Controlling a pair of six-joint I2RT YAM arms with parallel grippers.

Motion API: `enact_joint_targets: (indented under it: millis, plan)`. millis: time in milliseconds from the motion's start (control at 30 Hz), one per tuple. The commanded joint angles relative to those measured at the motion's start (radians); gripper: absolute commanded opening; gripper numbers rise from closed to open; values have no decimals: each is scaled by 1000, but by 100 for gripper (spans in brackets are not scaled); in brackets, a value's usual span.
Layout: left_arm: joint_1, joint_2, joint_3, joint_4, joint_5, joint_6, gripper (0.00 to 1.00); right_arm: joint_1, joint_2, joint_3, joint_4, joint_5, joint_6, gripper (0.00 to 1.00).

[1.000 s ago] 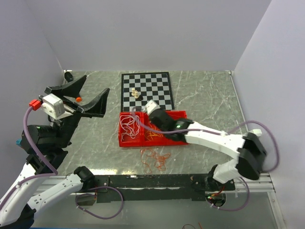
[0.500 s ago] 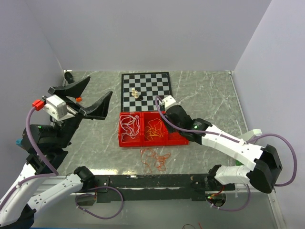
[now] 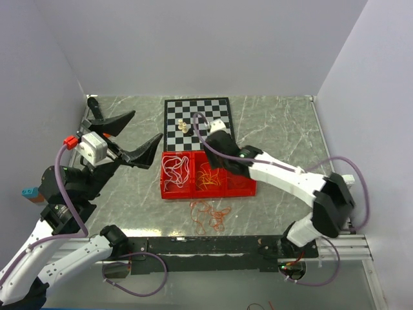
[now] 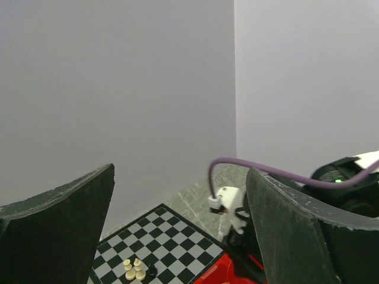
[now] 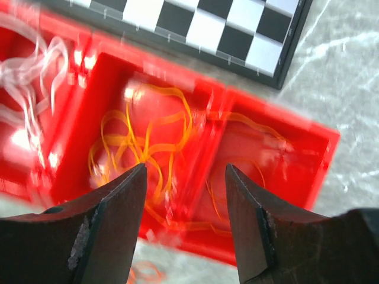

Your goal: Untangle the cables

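Observation:
A red tray (image 3: 193,195) has three compartments. White cables (image 3: 175,171) lie in its left one and yellow-orange cables (image 3: 208,176) in the middle one. Red-orange cables (image 3: 210,216) lie loose on the table in front of it. My right gripper (image 3: 222,165) hangs open over the tray. In the right wrist view the right gripper (image 5: 185,171) is empty and straddles the divider, with yellow-orange cables (image 5: 142,142) on its left and a few thin orange strands (image 5: 260,142) on its right. My left gripper (image 3: 147,126) is raised left of the tray, open and empty.
A chessboard (image 3: 197,121) lies behind the tray with a few small pieces (image 3: 183,126) on it. A small black object (image 3: 93,102) sits in the far left corner. Purple hoses loop off both arms. Walls close the table on three sides.
My right gripper has gone from shut to open but has barely shifted over the tray. The left arm has swung slightly right.

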Motion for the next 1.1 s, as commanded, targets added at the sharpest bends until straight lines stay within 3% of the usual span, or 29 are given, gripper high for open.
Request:
enact_joint_targets:
  millis: [0,167,400,633,1067]
  plan:
    - [6,-17,-2,3,18,13,97,-2,133,148,-18,129,112,61]
    - [9,-20,-1,1,24,10,97,1,284,318,-169,321,227,57]
    - [7,-34,-22,16,19,19,97,-2,341,356,-286,387,336,52]
    - [7,-32,-21,10,39,14,97,-39,289,247,-237,268,399,52]
    - [9,-31,-16,-1,64,8,97,-85,241,207,-151,96,456,46]
